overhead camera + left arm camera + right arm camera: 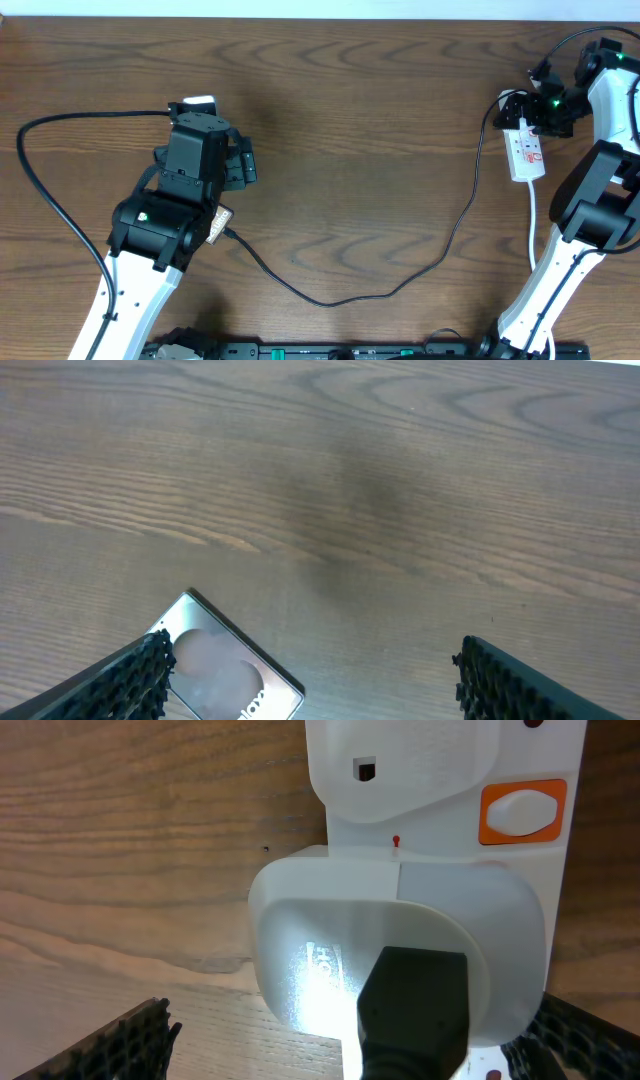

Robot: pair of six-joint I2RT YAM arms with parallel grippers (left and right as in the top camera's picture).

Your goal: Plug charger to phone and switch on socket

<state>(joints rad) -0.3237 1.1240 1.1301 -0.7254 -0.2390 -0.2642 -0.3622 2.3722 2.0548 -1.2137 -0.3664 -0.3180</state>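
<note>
L gripper [312,655] spread, phone [225,670] partly between; R gripper [350,1020] spread, prob. over socket [420,780].

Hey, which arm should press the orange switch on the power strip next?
Right, probably. The right tool, open, hovers at the socket with the orange switch just ahead; the left tool is far across the table, over the phone.

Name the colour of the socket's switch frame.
Orange; the switch frame shows best in the right wrist view.
</note>
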